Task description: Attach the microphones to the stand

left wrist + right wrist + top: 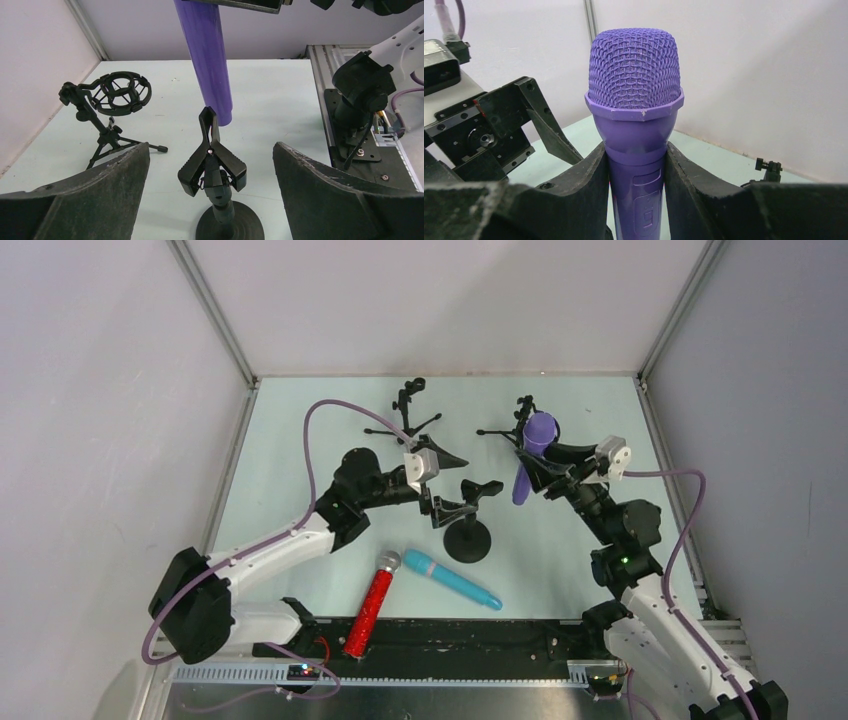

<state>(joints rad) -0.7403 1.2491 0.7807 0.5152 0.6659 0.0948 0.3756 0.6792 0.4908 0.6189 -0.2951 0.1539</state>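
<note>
Your right gripper (pixel 548 472) clenched the smooth purple microphone (pixel 634 95), held aloft near the black clip stand (pixel 212 167) | only the right wrist view showed its woven mesh head | your left gripper (pixel 437 506) stood released, jaws wide.

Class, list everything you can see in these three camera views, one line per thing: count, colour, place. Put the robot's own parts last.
purple microphone: 1, all purple, held head up above the table, back right
red microphone: 1, glittery red with silver head, lying at the near edge
teal microphone: 1, teal-blue, lying just right of the red one
round-base stand: 1, black, table centre, clip empty
left tripod stand: 1, black, back
right tripod stand: 1, black, back, behind the purple microphone
table: 1, pale green
left gripper: 1, black fingers, open, facing the round-base stand
right gripper: 1, black fingers, shut on the purple microphone
</note>
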